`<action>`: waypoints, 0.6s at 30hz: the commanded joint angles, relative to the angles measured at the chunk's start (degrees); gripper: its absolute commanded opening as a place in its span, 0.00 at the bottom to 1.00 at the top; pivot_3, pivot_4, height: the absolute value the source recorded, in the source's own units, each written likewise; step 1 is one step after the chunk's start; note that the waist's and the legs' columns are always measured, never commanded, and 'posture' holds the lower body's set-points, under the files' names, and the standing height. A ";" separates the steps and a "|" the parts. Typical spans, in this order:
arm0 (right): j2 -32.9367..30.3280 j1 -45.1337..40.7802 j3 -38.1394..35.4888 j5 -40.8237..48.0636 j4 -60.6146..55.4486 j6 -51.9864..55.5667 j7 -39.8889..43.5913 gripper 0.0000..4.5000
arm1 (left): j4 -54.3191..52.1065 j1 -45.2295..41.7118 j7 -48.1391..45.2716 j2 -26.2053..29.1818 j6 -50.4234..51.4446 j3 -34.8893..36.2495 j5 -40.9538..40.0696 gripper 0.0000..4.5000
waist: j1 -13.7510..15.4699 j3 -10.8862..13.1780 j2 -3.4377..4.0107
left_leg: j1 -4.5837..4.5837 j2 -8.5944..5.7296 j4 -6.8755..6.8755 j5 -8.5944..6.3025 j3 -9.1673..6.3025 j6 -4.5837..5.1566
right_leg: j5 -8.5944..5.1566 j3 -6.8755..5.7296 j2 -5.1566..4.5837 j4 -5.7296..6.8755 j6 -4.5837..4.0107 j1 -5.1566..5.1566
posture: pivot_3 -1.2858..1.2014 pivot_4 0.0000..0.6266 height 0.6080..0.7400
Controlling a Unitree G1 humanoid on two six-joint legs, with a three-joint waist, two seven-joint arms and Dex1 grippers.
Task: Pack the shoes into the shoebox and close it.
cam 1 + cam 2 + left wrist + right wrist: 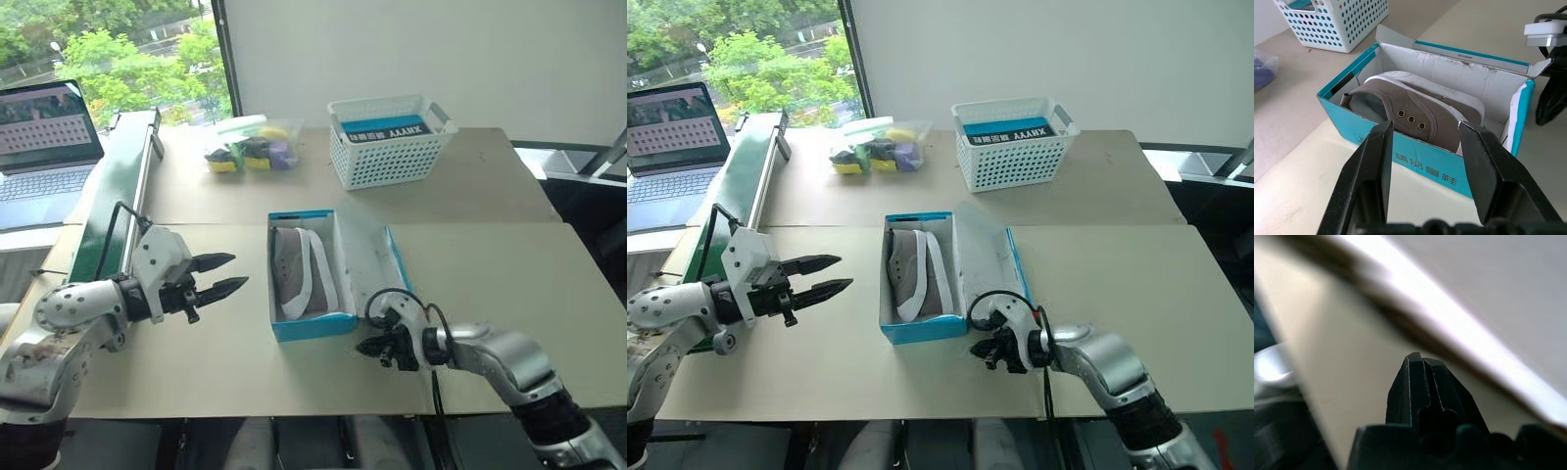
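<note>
Left gripper (223, 275) with black fingers parted and holding nothing, aimed across the beige tabletop (225, 362) at the open bright blue cardboard shoebox (313, 327) just beyond the fingertips, not touching it. Inside the box, greyish-taupe low sneakers (291, 269) with white soles, lying on their sides. Right gripper (1422, 363) clenched empty, fingertips pressed together, just beside the box's near right corner.

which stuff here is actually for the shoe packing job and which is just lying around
For the job:
- bright blue cardboard shoebox, lid open
- greyish-taupe canvas sneaker with white sole, lying inside the box

Just lying about:
- white plastic lattice basket
- clear bag of coloured items
- open laptop
</note>
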 commanded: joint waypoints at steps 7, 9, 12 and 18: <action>20.94 8.56 -27.69 4.00 5.17 -4.22 -23.58 0.01 | 0.39 -4.19 -0.06 -1.03 -0.50 -1.41 -0.50 0.50 | 0.46 -0.06 -0.07 | 0.46 0.02 0.22 0.01 0.13 -0.03 | -0.03 0.10 0.00 -0.05 0.41 0.56 | 0.52 0.24 0.95; 27.51 6.57 -35.78 9.86 9.20 -5.11 -27.88 0.01 | 0.78 -5.02 -0.12 -1.36 -0.57 -2.22 -0.30 0.50 | 0.67 -0.09 -0.10 | 0.77 0.06 0.21 0.01 0.13 -0.04 | -0.06 0.10 0.01 -0.18 0.39 0.96 | 0.52 0.24 0.95; 33.49 3.14 -42.43 16.48 13.96 -7.27 -31.20 0.01 | 1.09 -6.12 -0.07 -1.81 -0.36 -3.02 -0.30 0.50 | 0.60 -0.20 -0.26 | 0.90 0.10 0.22 0.00 0.25 -0.05 | -0.22 0.21 0.00 -0.30 0.11 1.12 | 0.52 0.24 0.95; 39.46 0.05 -48.25 33.24 15.81 -7.68 -26.51 0.01 | 1.49 -7.31 0.16 -2.43 0.01 -3.92 -0.31 0.50 | -0.40 -0.53 -0.81 | 0.95 0.17 0.17 0.00 0.43 -0.05 | -0.06 0.37 0.06 -0.34 0.28 1.14 | 0.52 0.24 0.95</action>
